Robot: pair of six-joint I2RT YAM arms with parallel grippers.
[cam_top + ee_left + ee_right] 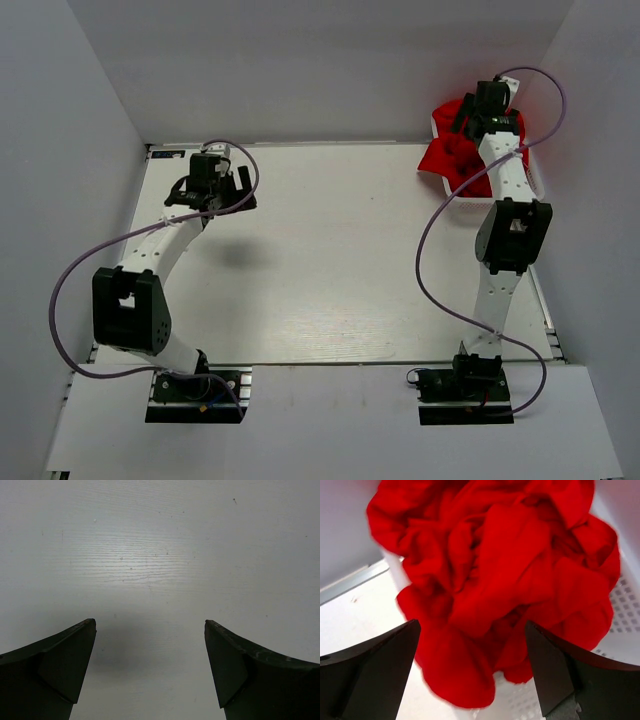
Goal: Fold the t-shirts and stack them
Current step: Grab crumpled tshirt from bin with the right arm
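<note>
While left end effector (150,622) is hanging open over counter (160,540), right end effector (472,623) is hovering open above t-shirts (490,580), seemingly readying a pick.

The table (330,260) is white and flat, with thin wood lines running across it and a few tiny dark specks (234,500) on top. A white basket (625,605) with lots of little holes sits on the table in the far right corner. A heap of red t-shirts (447,157) is stuffed in the basket, all crumpled up, and some of the cloth hangs over its left side.
</note>
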